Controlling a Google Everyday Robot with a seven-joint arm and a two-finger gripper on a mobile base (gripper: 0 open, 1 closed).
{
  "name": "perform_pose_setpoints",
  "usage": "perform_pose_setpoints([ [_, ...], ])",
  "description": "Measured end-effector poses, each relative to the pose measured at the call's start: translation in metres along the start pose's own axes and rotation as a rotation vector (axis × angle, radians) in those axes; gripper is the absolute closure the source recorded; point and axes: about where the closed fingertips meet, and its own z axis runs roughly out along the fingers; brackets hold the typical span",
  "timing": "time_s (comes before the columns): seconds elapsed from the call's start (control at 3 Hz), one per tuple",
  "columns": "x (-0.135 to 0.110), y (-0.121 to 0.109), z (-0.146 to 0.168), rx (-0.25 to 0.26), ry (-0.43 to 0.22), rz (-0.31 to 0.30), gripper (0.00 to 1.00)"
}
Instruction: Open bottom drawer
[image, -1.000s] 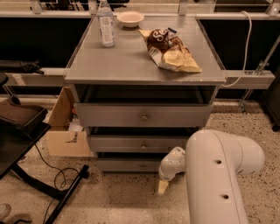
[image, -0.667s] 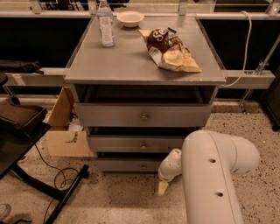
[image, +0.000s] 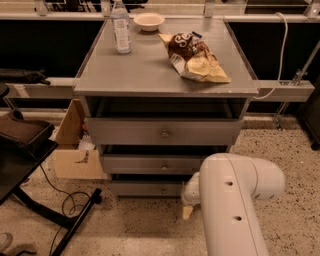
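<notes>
The grey cabinet (image: 165, 75) has three drawers. The bottom drawer (image: 142, 188) is the slimmest grey front, low near the floor, with a small round metal knob (image: 163, 190). A dark gap shows above its front and its inside is hidden. My gripper (image: 188, 202) hangs from the big white arm (image: 235, 200). It sits at the right end of the bottom drawer's front, a little right of and below the knob, close to the floor. The arm hides the drawer's right end.
On the cabinet top stand a water bottle (image: 120, 27), a small bowl (image: 149, 21) and a chip bag (image: 195, 57). A cardboard box (image: 75, 145) sits left of the cabinet. A dark chair base (image: 30, 150) and cables (image: 65, 200) lie at the left on the speckled floor.
The white arm has shifted a little to the left, but the gripper looks to be in nearly the same place. The drawers look unchanged.
</notes>
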Motion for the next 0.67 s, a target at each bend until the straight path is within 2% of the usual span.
perform_pose_setpoints([
  [0.33, 0.006, -0.025, 0.020, 0.063, 0.000, -0.031, 0.00],
  [0.67, 0.007, -0.040, 0.029, 0.097, -0.001, -0.036, 0.00],
])
